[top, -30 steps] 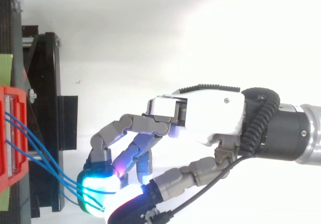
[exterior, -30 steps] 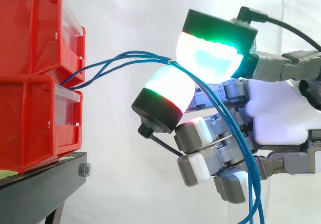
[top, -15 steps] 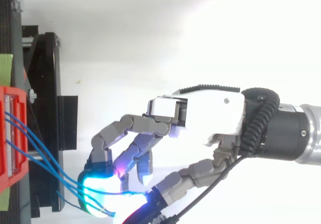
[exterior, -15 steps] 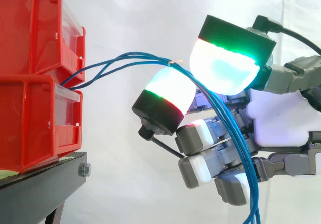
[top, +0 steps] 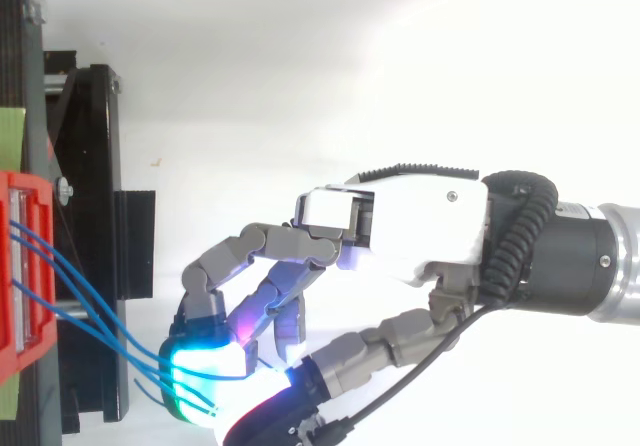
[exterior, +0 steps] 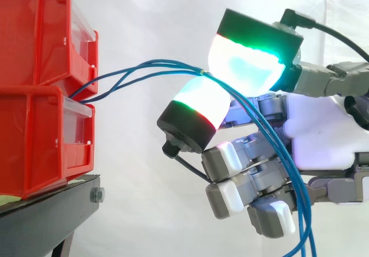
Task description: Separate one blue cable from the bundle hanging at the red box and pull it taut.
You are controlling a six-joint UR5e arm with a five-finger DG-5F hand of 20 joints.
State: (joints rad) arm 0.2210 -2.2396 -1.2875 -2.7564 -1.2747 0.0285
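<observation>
Side view, left edge: two stacked red bins (exterior: 40, 84) sit on the black stand (exterior: 49, 208). The blue cables (exterior: 144, 70) exit at the seam between the upper and lower bin, so the bins are the fixed anchor for any pull. From there the strands rise in a shallow arc toward frame centre, bunching tighter as they go. The arc suggests slack, so they are probably not taut yet.

Centre: the strands funnel between two glowing pads. The upper pad (exterior: 245, 64) is cyan-green; the lower pad (exterior: 199, 104) is white with a red-green band. The pads are closed against each other across the cables in a pinch grip. More than one strand looks to run through the pinch, so likely no single cable is isolated yet. The exact count inside the pinch can't be told.

Right of the pinch, the cables drop steeply past the other, curled fingers and leave at the bottom edge, hanging under their own weight. The hand (exterior: 323, 136) sits mid-right with its fingers pointing at the bins, in line with the cable run for a straight pull to the right.

Top view: the cables run diagonally from the left-edge bin to lower centre and cross the cyan pad.

Risk: pulling now probably tensions the whole bundle.
</observation>
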